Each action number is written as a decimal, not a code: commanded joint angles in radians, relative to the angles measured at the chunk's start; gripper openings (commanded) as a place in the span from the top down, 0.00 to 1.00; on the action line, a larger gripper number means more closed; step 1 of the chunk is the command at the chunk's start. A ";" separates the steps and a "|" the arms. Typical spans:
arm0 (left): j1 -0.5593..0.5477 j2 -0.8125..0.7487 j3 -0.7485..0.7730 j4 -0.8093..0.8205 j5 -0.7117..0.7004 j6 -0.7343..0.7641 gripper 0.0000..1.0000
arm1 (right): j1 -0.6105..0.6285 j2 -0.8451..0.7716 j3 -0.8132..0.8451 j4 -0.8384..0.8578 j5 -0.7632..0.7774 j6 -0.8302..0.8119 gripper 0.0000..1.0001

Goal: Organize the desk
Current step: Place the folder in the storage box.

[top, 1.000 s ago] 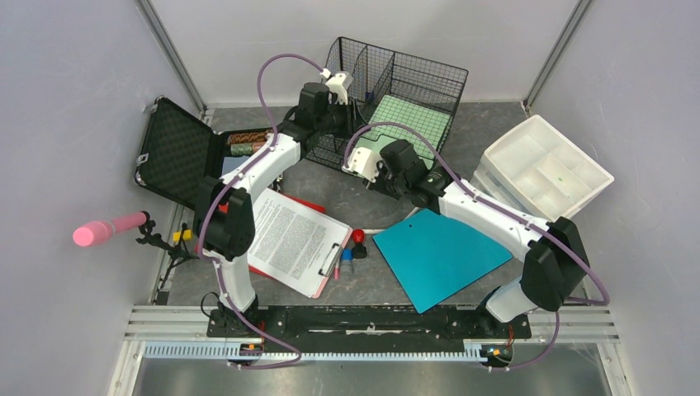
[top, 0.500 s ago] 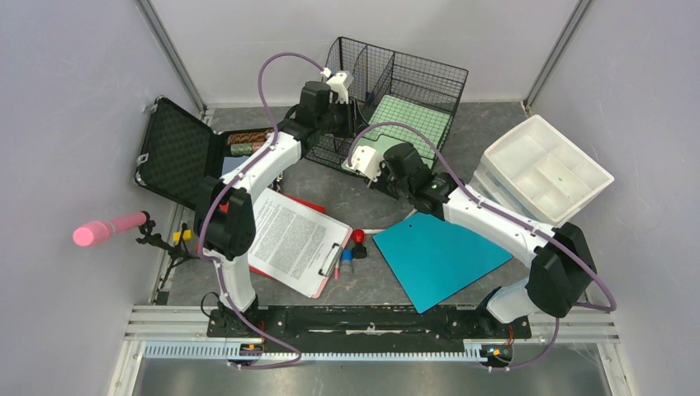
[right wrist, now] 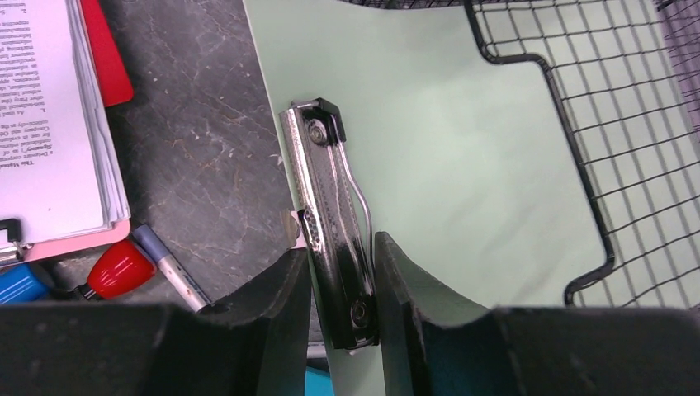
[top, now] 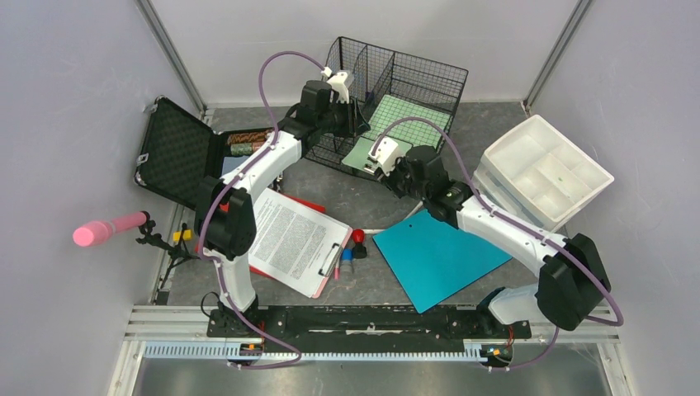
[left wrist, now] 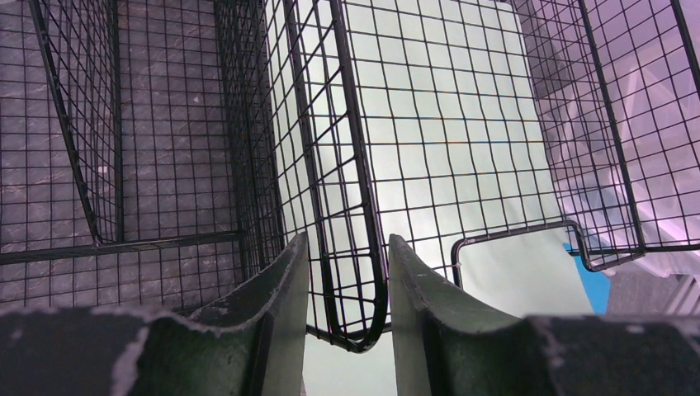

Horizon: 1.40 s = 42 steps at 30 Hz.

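Two grips: both at the basket [top: 423, 79].
Left gripper [left wrist: 347, 241]: fingers clamped on its divider [left wrist: 355, 165].
Right gripper [right wrist: 341, 252]: fingers clamped on the clipboard's [right wrist: 462, 148] clip [right wrist: 330, 210] (board partly inside).

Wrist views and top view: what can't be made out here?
- Left wrist: whether the left gripper pinches the basket wall or only straddles it.
- Right wrist: pens' ends, behind the right gripper clamping the green clipboard.
- Top: case contents, partly behind the left arm.
- Top: page text, too small.
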<state>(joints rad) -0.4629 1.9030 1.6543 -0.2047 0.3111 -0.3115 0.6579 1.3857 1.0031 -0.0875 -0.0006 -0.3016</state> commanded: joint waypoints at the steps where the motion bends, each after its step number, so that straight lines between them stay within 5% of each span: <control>1: -0.037 0.018 0.031 -0.108 0.020 0.042 0.98 | -0.071 0.036 -0.067 0.331 0.004 0.106 1.00; 20: -0.038 0.034 -0.004 -0.116 0.055 0.005 0.98 | -0.100 0.128 -0.036 0.428 -0.264 0.197 1.00; 32: -0.039 0.022 -0.011 -0.136 0.104 -0.069 0.98 | -0.101 0.138 0.051 0.355 -0.146 0.185 1.00; 42: -0.040 0.013 -0.006 -0.168 0.107 -0.048 0.96 | -0.100 0.143 -0.008 0.369 0.099 0.037 1.00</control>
<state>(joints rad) -0.4438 1.8973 1.6634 -0.2485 0.3138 -0.3046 0.5972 1.4487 0.9852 0.0414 -0.2298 -0.2436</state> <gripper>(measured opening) 0.414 0.359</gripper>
